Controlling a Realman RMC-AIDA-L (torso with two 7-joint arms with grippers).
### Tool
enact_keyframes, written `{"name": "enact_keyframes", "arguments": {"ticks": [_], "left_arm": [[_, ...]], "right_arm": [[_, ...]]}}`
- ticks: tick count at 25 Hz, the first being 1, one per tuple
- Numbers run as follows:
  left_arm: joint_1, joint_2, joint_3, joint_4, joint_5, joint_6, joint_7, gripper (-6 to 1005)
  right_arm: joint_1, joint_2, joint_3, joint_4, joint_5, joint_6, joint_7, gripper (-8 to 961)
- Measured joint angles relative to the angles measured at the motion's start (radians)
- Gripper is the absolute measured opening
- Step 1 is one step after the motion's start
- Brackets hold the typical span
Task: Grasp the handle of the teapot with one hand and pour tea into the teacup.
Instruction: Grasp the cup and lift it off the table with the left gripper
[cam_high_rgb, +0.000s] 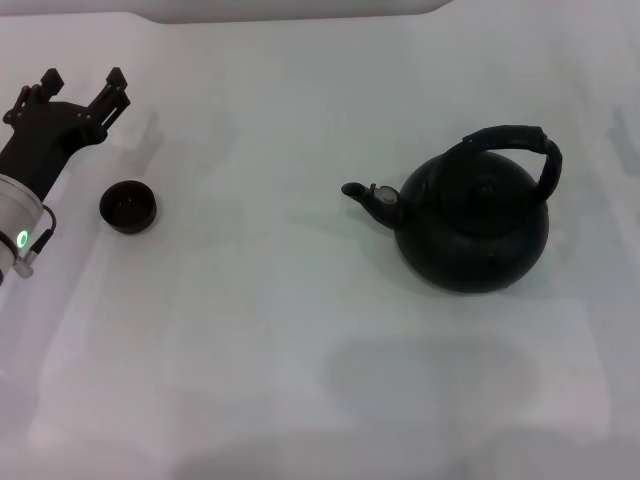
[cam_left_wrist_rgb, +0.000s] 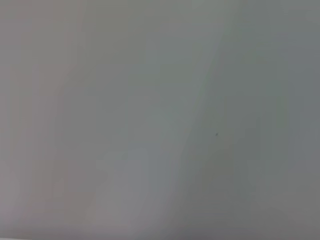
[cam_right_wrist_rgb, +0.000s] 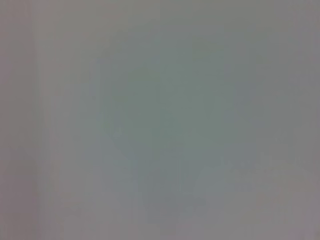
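Note:
The large black teapot (cam_high_rgb: 472, 230) stands upright on the white table at the right of the head view, its short spout pointing left. Its thick black arched handle (cam_high_rgb: 515, 140) loops over the top. The small black teacup (cam_high_rgb: 128, 206) sits at the left, upright, with a dark inside. My left gripper (cam_high_rgb: 84, 82) is open and empty, just behind and to the left of the teacup, not touching it. My right gripper is out of view. Both wrist views show only a blank pale surface.
The white table (cam_high_rgb: 300, 330) spreads wide between the teacup and the teapot. Its far edge runs along the top of the head view.

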Motion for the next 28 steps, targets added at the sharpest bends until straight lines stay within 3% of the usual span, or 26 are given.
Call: {"name": "enact_keyframes", "arguments": {"ticks": [13,18,22,26,28], "left_arm": [[-0.008,0.0,0.0,0.001,0.001,0.0,-0.012,872],[-0.017,0.013,0.001,0.036,0.007,-0.045,-0.132,873],[-0.059,0.049,-0.004,0.059,0.08,-0.106,-0.259,873],[-0.124,0.113,-0.006,0.08,0.217,-0.207,-0.484,873],[-0.166,0.157,-0.007,0.085,0.318,-0.229,-0.623,873]], "right_arm": [[0.006,0.0,0.007,0.0,0.006,0.0,0.001,854],[0.006,0.0,0.007,0.0,0.009,0.0,0.001,854],[0.005,-0.001,0.008,0.001,0.009,0.0,0.001,854],[0.007,-0.002,0.008,0.001,0.009,0.0,0.001,854],[0.007,-0.002,0.008,0.002,0.009,0.0,0.001,854]]}}
